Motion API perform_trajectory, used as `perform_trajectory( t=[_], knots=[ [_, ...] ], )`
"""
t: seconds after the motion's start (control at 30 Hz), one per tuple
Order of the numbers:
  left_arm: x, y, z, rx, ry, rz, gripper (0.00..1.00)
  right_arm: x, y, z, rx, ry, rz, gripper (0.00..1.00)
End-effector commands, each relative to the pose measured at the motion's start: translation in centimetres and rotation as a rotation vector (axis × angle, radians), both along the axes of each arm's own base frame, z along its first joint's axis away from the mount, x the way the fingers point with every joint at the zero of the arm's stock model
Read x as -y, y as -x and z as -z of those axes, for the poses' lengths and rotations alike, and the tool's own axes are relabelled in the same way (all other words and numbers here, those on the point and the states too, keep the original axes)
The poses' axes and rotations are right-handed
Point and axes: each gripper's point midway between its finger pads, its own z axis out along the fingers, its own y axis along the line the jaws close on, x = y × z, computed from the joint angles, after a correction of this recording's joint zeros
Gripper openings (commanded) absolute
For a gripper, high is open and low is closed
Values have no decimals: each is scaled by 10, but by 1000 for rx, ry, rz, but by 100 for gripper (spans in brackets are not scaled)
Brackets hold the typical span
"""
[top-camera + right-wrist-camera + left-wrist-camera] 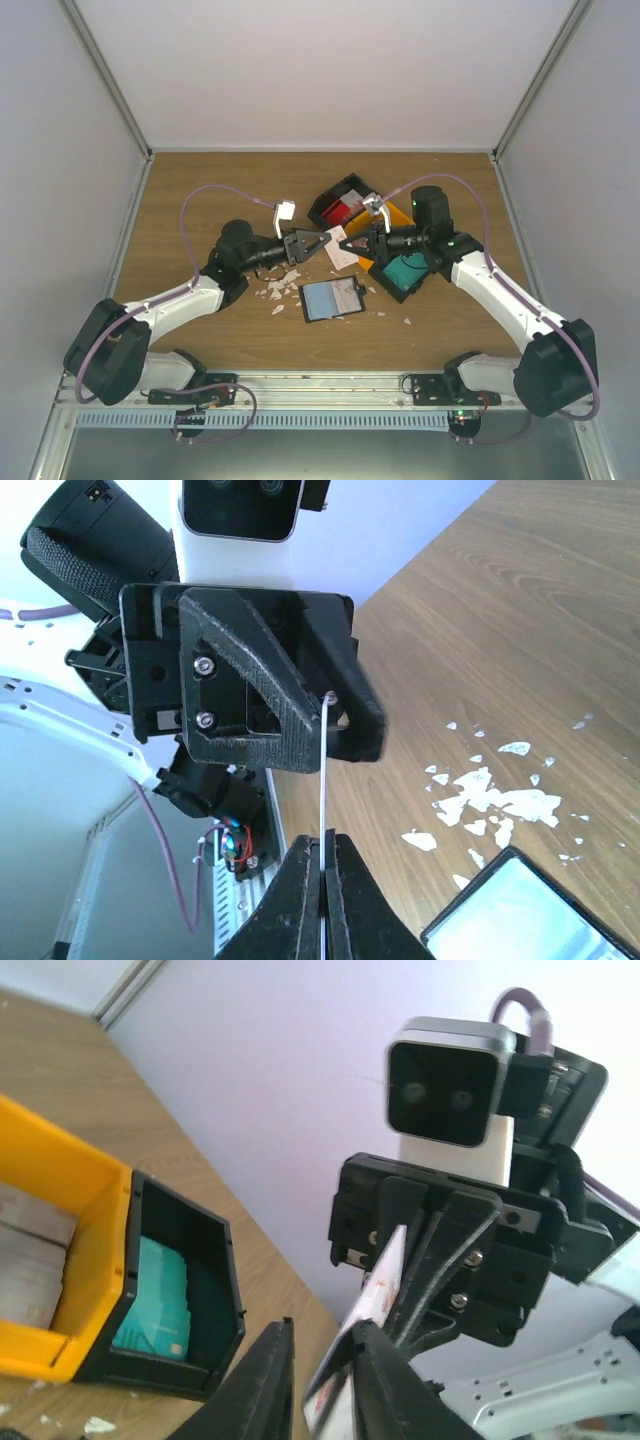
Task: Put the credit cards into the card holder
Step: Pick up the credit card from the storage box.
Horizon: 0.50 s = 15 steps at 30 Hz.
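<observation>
Both grippers meet above the middle of the table with one whitish, red-marked credit card point(340, 254) between them. My right gripper point(346, 243) point(325, 838) is shut on the near end of this card point(325, 770), seen edge-on. The card's far end reaches between the fingers of my left gripper point(327, 240) point(322, 1328). There the card point(385, 1275) rests against one finger, with a gap to the other. The black card holder point(333, 298) point(540, 910) lies unfolded on the table just below the grippers. Teal credit cards point(405, 270) point(150, 1295) lie in a black bin.
A black bin point(340, 205) with red cards and a yellow bin point(396, 214) point(50, 1250) stand behind the grippers. The black bin point(205, 1290) with the teal cards is at the right. White crumbs point(280, 285) point(490, 800) are scattered left of the card holder.
</observation>
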Motion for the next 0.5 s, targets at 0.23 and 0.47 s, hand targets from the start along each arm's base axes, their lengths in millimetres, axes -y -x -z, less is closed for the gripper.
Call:
perform_trajectory(
  t=[0.23, 0.47],
  knots=[
    [-3, 16, -24, 79, 45, 43, 0, 3, 12, -1, 0, -39, -41, 25],
    [-4, 16, -19, 66, 11, 36, 0, 6, 22, 3, -4, -55, -55, 14]
  ],
)
